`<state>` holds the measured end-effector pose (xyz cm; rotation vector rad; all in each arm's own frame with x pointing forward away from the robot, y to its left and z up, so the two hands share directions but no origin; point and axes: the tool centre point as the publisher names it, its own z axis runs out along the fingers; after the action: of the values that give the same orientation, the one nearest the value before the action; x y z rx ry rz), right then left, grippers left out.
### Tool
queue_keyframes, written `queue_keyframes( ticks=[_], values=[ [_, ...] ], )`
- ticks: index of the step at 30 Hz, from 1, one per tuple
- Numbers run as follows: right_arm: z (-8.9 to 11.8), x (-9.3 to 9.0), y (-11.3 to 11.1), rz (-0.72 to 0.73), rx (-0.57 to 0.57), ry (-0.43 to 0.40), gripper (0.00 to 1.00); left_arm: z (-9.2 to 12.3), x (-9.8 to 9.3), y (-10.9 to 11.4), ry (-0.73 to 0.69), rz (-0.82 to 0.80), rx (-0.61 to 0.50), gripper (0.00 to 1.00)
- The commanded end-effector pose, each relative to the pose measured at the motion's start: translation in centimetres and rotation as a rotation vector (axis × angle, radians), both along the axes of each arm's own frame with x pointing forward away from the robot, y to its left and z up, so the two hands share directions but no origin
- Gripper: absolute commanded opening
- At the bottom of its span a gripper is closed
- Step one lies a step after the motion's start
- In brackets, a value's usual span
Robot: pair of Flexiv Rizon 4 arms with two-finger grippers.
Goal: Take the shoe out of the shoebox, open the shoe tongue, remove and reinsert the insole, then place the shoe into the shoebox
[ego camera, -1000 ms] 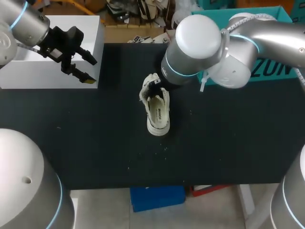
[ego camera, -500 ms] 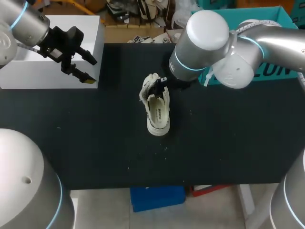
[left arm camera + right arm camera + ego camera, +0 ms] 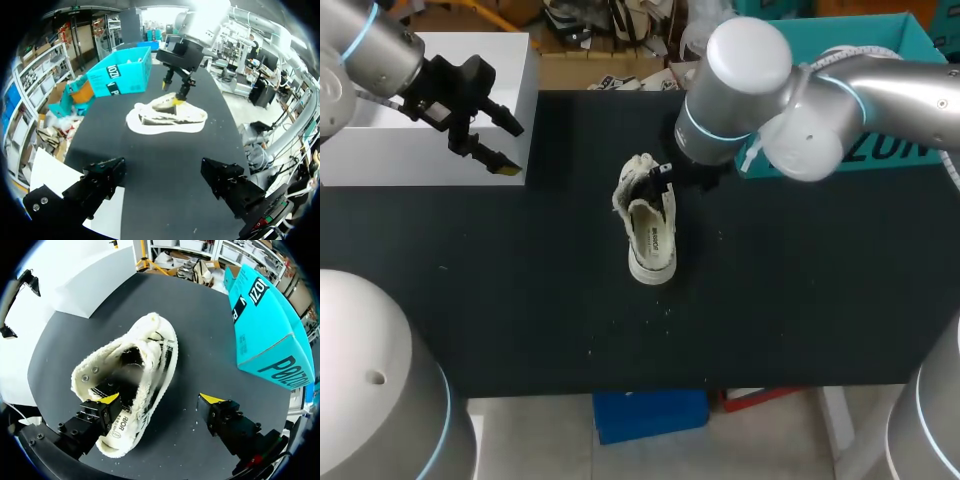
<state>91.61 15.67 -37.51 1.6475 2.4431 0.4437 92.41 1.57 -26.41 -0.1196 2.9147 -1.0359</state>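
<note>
Since a second ago our right arm (image 3: 750, 60) has swung toward 2 o'clock; its right gripper (image 3: 160, 399) hangs wide open and empty, straddling one side wall of the shoe (image 3: 650, 235) at the table's (image 3: 800, 300) centre. We judge the shoe light and floppy, best pinched at the collar. Its long axis runs 12 to 6 o'clock, toe apparently at 12.

Shoe (image 3: 652, 238) lies on table (image 3: 520, 300), right gripper (image 3: 660, 180) at its far end.
</note>
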Motion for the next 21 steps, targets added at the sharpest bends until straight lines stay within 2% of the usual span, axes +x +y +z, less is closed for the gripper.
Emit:
queue_keyframes(
  ticks=[1, 3, 5, 8, 15, 17, 18, 19, 21],
  values=[
    [-0.4, 0.8, 0.2, 0.012, -0.016, 0.025, 0.87, 0.0, -0.1, 0.0, 0.000, 0.001, 0.003, 1.00],
    [-0.6, 0.9, 0.1, 0.019, -0.025, 0.037, 0.91, 0.0, -0.1, 0.0, 0.000, 0.001, 0.003, 1.00],
    [-0.8, 1.1, 0.1, 0.028, -0.030, 0.052, 0.89, 0.0, -0.1, 0.0, 0.000, 0.001, 0.003, 1.00],
    [-1.2, 1.3, 0.1, 0.038, -0.041, 0.069, 0.92, 0.0, -0.1, 0.0, 0.000, 0.001, 0.003, 1.00],
    [-2.4, 1.2, 0.4, 0.060, -0.062, 0.118, 0.90, 0.0, -0.1, 0.0, 0.000, 0.001, 0.003, 1.00],
    [-2.8, 1.2, 0.6, 0.065, -0.065, 0.132, 0.86, 0.0, -0.1, 0.0, 0.000, 0.001, 0.003, 1.00],
    [-3.0, 1.1, 0.6, 0.066, -0.065, 0.138, 0.73, 0.0, -0.1, 0.0, 0.000, 0.001, 0.003, 1.00],
    [-3.2, 1.0, 0.7, 0.065, -0.067, 0.144, 0.45, 0.0, -0.1, 0.0, 0.000, 0.001, 0.003, 1.00],
    [-3.5, 0.9, 0.8, 0.068, -0.065, 0.156, 0.00, 0.0, -0.1, 0.0, 0.000, 0.001, 0.003, 1.00]
  ],
)
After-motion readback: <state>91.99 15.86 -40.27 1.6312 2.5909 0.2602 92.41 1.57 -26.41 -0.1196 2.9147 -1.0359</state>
